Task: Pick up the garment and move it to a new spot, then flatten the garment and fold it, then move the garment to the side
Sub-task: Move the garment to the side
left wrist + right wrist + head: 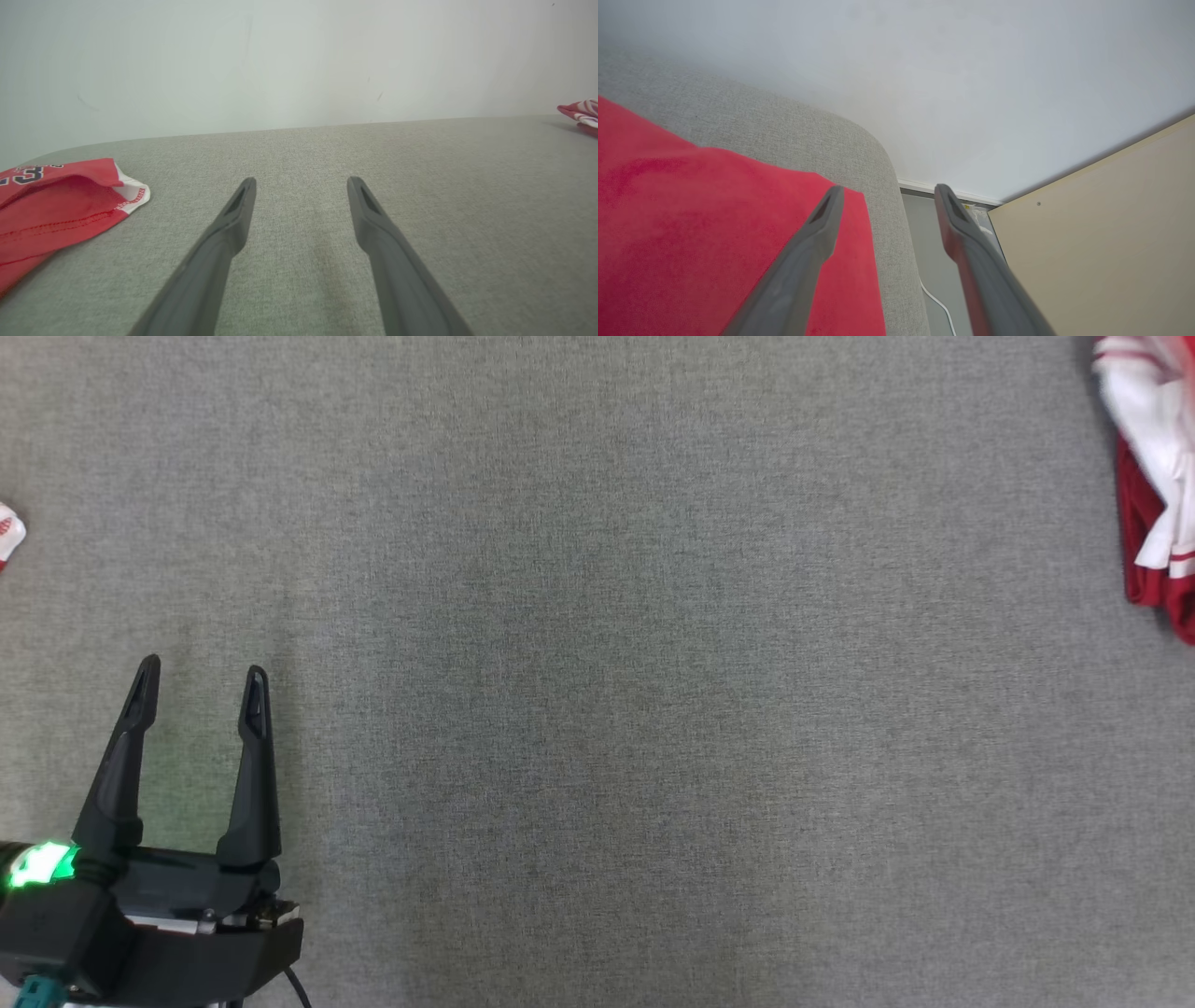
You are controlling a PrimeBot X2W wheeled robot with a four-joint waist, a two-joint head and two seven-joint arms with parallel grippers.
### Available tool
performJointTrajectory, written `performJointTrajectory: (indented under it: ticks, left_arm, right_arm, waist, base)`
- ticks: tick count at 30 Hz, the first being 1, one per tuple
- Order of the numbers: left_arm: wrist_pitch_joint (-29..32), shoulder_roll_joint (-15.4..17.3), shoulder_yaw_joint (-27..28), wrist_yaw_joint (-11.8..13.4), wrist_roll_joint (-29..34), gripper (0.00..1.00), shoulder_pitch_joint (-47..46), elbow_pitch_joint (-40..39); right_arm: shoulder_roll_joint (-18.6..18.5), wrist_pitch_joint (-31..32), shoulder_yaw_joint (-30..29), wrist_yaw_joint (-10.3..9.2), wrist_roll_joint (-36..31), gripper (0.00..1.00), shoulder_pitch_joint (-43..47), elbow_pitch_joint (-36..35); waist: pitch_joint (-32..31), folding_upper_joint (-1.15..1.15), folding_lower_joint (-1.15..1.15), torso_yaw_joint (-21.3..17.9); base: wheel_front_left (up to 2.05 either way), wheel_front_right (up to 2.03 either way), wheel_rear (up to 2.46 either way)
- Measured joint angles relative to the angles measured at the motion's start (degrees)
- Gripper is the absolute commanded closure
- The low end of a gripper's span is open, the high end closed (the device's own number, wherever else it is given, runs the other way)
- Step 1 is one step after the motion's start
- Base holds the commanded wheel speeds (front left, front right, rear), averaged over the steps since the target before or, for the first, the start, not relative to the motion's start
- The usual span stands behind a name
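Head view, right edge: the garment (1153, 476) is cut off, its upper part blurred. Left edge: a second garment (7, 532) is cut off, one small corner in frame.

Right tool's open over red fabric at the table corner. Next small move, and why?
Probably lift the right tool straight up and draw it back over the grey table. Its fingers stand apart with nothing between them, and the red garment already lies at the table's corner, off to the side, so no grip seems needed there. The left tool sits open, well away.
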Motion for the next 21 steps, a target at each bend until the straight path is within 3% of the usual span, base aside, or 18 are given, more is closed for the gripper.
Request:
performJointTrajectory:
  ticks: [7,16,21]
  left_arm:
    - [0.0,-0.7,0.5,0.0,0.0,0.00,0.4,1.7]
    - [0.0,-3.9,0.3,0.0,0.5,0.00,3.0,7.3]
    - [0.0,-5.5,0.5,0.0,1.4,0.00,5.6,9.9]
  right_arm:
    - [0.5,-3.2,-0.1,0.00,0.1,0.00,-1.0,0.3]
    - [6.4,-14.7,2.4,0.00,3.7,0.00,3.5,-2.0]
    - [11.6,-19.4,4.3,-0.01,5.1,0.00,8.9,-2.7]
  waist:
    - [-1.8,0.00,-0.01,-0.2]
    - [-8.6,-0.01,-0.02,-0.2]
    - [-13.7,-0.02,-0.02,0.6]
  base:
    - [0.00,0.00,0.00]
    - [0.00,0.00,0.00]
    - [0.00,0.00,0.00]
